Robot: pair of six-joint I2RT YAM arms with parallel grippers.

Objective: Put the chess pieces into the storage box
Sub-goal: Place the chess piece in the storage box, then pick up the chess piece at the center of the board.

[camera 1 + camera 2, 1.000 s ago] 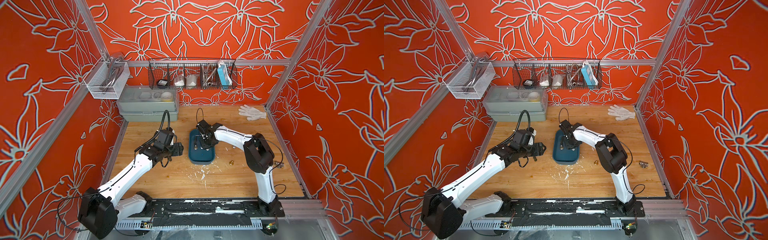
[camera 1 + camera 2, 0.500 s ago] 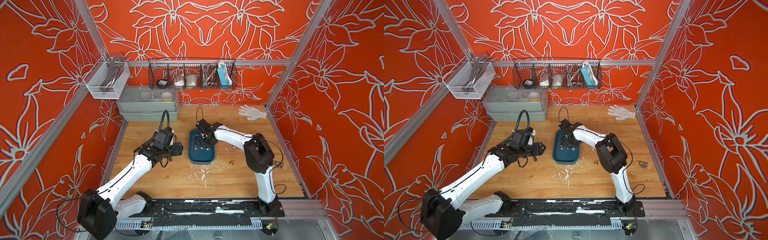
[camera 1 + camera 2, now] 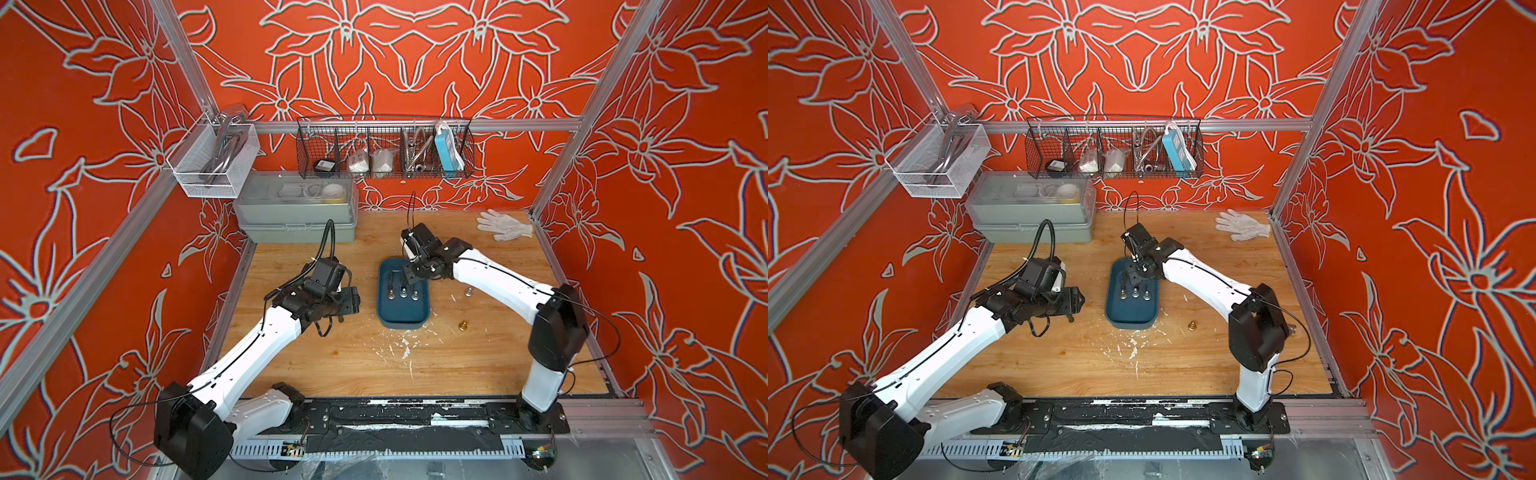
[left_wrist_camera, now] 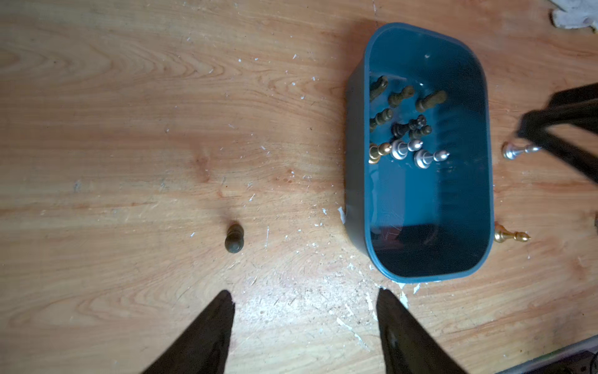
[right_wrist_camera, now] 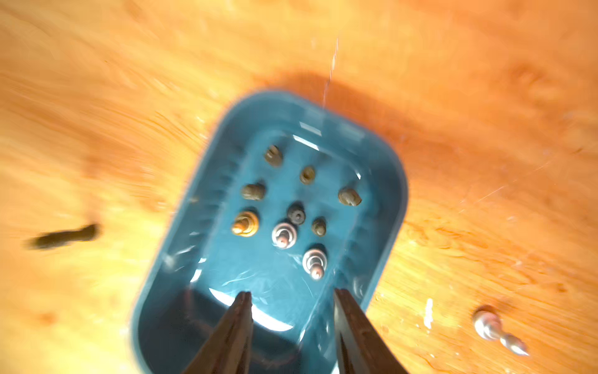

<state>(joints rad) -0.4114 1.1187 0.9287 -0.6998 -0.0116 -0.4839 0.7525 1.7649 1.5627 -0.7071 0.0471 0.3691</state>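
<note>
The teal storage box (image 3: 402, 316) (image 3: 1133, 318) (image 4: 430, 210) (image 5: 268, 281) sits mid-table. Several chess pieces stand in it: dark ones, a gold one (image 4: 377, 152) and two silver ones (image 4: 424, 158) (image 5: 284, 234). Outside it on the wood are a dark pawn (image 4: 234, 238) (image 5: 64, 238), a silver piece (image 3: 468, 291) (image 4: 514, 150) (image 5: 495, 330) and a gold piece (image 3: 462, 326) (image 3: 1192, 326) (image 4: 509, 236). My right gripper (image 5: 293, 293) (image 3: 409, 276) hangs open and empty over the box's far end. My left gripper (image 4: 305, 294) (image 3: 355, 299) is open and empty left of the box, above the table, near the dark pawn.
A grey-green lidded case (image 3: 297, 212) stands at the back left, under a white mesh basket (image 3: 212, 162) and a black wire basket (image 3: 384, 149) on the wall rail. A white glove (image 3: 505, 224) lies at the back right. White flecks (image 3: 405, 347) dot the wood in front of the box.
My right gripper's jaws have opened above the box. The left arm has barely shifted.
</note>
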